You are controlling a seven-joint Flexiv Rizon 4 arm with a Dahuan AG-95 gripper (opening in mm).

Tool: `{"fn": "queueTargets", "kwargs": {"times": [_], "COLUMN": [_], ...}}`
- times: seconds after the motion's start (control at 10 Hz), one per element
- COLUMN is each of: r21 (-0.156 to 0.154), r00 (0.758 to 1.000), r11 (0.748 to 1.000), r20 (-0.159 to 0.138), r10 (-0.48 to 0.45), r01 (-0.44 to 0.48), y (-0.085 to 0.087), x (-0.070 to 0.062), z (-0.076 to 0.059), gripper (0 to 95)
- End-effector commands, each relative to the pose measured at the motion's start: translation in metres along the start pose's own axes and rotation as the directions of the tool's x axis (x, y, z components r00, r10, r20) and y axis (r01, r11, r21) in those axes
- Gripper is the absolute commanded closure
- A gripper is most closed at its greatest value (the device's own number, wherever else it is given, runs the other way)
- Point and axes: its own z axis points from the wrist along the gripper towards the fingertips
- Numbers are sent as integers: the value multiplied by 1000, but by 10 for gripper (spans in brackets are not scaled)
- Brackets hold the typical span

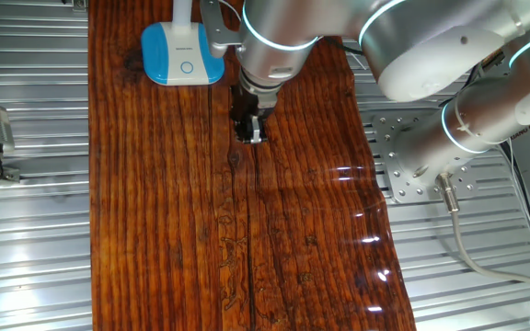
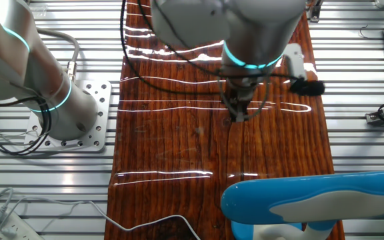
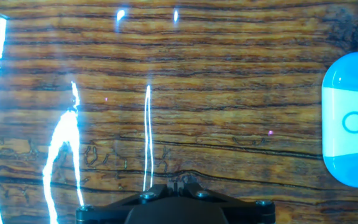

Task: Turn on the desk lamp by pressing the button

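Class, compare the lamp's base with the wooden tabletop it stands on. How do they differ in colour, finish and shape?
The desk lamp base is blue and white; the tabletop is dark reddish-brown.
The base is plain apart from its button circle; the tabletop shows striped grain.
The base is a small rounded square; the tabletop is a long plank.
Both look glossy.

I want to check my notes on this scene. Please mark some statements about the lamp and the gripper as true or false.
1. The gripper is pressing the button. False: it is over bare wood, beside the desk lamp.
2. The button is a white circle on the blue face. False: it is a blue circle on the white part.
3. The lamp lies tipped over. False: its base sits flat on the table.
4. The hand view shows the lamp at its right edge. True.
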Motion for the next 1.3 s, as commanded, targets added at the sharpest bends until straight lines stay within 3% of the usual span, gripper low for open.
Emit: {"fn": "queueTargets", "kwargs": {"times": [0.1,0.8,1.0,1.3], "r21": [1,-11,-29,-22], "r00": [1000,999,998,998], "r11": [1000,999,998,998], "r20": [5,-4,0,-5], "r10": [-14,-45,-56,-63], "r01": [14,45,56,63], "y": [-4,-24,-30,-33], "x": [3,8,10,11], "z": [2,-2,-3,-6], "gripper": [950,950,950,950]}}
